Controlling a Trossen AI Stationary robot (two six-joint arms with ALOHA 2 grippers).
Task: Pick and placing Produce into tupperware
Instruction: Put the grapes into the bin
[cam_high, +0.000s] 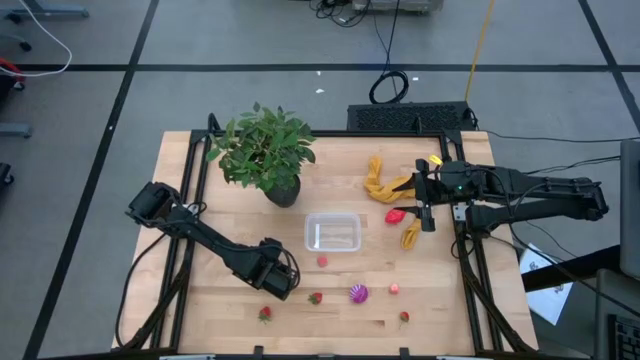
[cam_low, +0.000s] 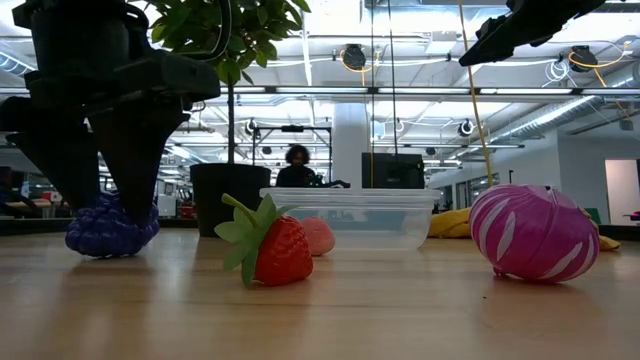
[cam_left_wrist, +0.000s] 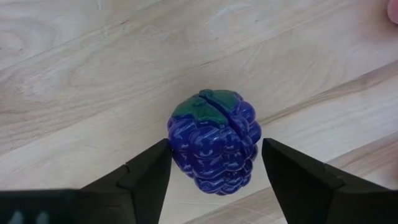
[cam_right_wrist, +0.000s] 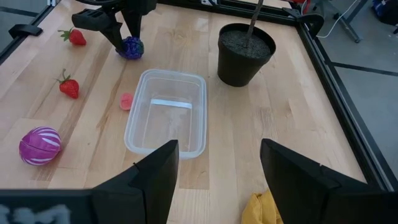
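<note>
— What sort of place is this?
— A robotics lab in an open office hall. A wooden desk (cam_high: 230, 300) in a black frame carries two dark arms, with cables (cam_high: 390, 85) trailing over a grey floor marked with black tape lines.
— And beyond the desk's far edge?
— Exposed ceiling pipes (cam_low: 400, 92), strip lights, a white column (cam_low: 350, 140), and a person (cam_low: 297, 168) seated at a workstation.

Blue-purple bumpy berry (cam_left_wrist: 214, 143) has a green cap; the striped ball (cam_low: 535, 233) is magenta and white; strawberries (cam_low: 275, 247) are red with green leaves.
</note>
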